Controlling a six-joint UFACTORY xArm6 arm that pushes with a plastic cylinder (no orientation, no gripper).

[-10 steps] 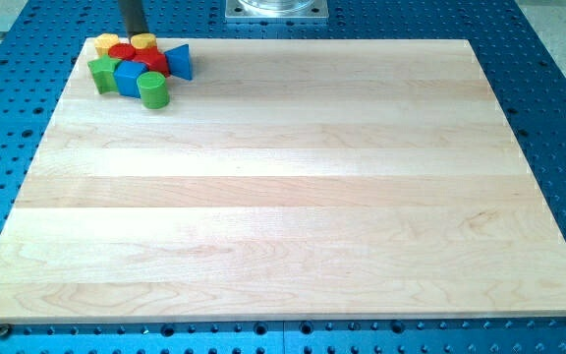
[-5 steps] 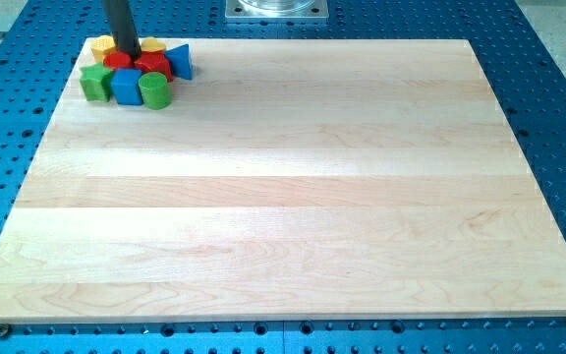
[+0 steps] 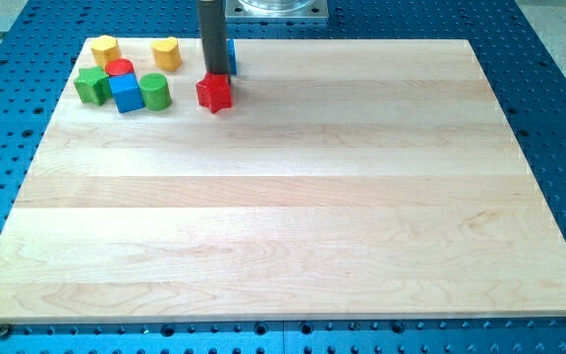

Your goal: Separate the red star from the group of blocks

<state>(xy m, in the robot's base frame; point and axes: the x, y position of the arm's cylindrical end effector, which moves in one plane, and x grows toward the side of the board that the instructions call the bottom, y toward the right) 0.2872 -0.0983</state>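
Observation:
The red star (image 3: 215,93) lies apart from the other blocks, to their right near the view's top. My tip (image 3: 216,74) stands right at the star's top side, seemingly touching it. A blue block (image 3: 232,61) shows only as a sliver behind the rod. The group at the top left holds a yellow block (image 3: 104,47), a yellow heart-like block (image 3: 167,53), a red cylinder (image 3: 119,69), a green block (image 3: 91,86), a blue cube (image 3: 126,93) and a green cylinder (image 3: 155,90).
The wooden board (image 3: 293,216) lies on a blue perforated table (image 3: 558,118). A metal mount plate (image 3: 276,9) sits at the view's top centre, just beyond the board's top edge.
My tip swept right from the group, taking the red star and the blue block with it. The yellow heart-like block shifted right. The group loosened.

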